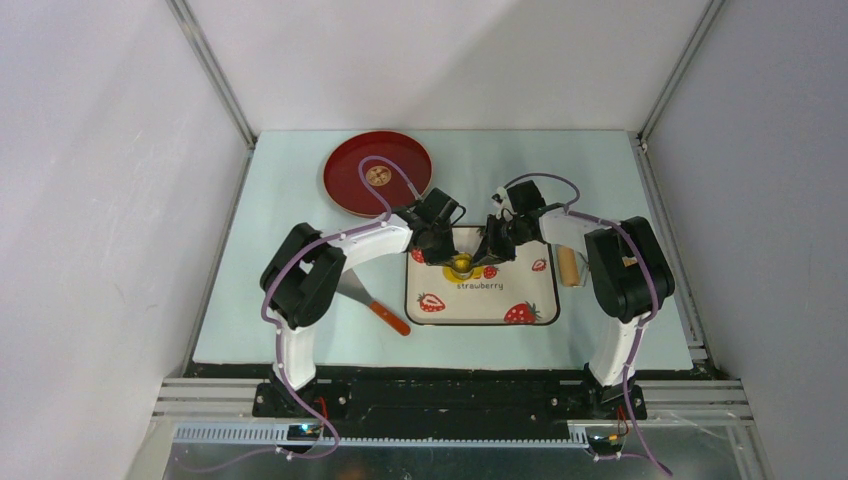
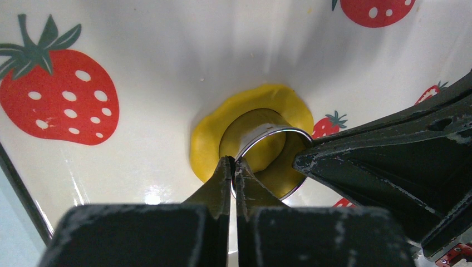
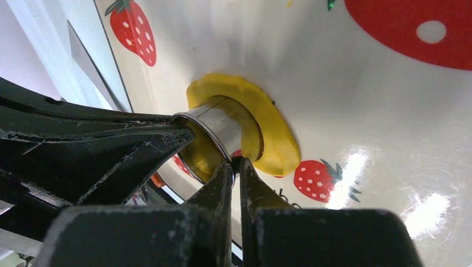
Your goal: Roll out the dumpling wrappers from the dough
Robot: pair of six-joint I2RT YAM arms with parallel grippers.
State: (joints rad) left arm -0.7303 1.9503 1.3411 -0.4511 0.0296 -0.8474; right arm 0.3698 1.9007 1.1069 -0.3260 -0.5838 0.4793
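The dough [image 2: 207,142] is a bright yellow, flattened patch with an uneven, rounded outline and a thick soft edge. It lies on the strawberry mat [image 1: 500,302], in the far middle part just above the printed word. A metal ring cutter [image 2: 260,127] stands pressed into its middle, so a yellow collar shows all around the ring.

The left wrist view looks down into the ring and shows more yellow dough inside it. The right wrist view sees the ring from the side, with its shiny outer wall rising from the dough, and its inside shows there too.

The left pincer [image 2: 234,166] is closed, with the ring's thin near rim nipped between its fingertips. The right pincer [image 3: 234,166] is closed on the rim in the same way from the opposite side. Each wrist view also shows the other pincer's dark tip touching the ring.

The top view shows the rest. A spatula [image 1: 372,303] with an orange handle lies left of the mat. A wooden roller [image 1: 568,266] lies just right of it. A red plate [image 1: 345,190] sits far left on the pale surface [image 1: 600,170], with a small tan round thing at its middle.
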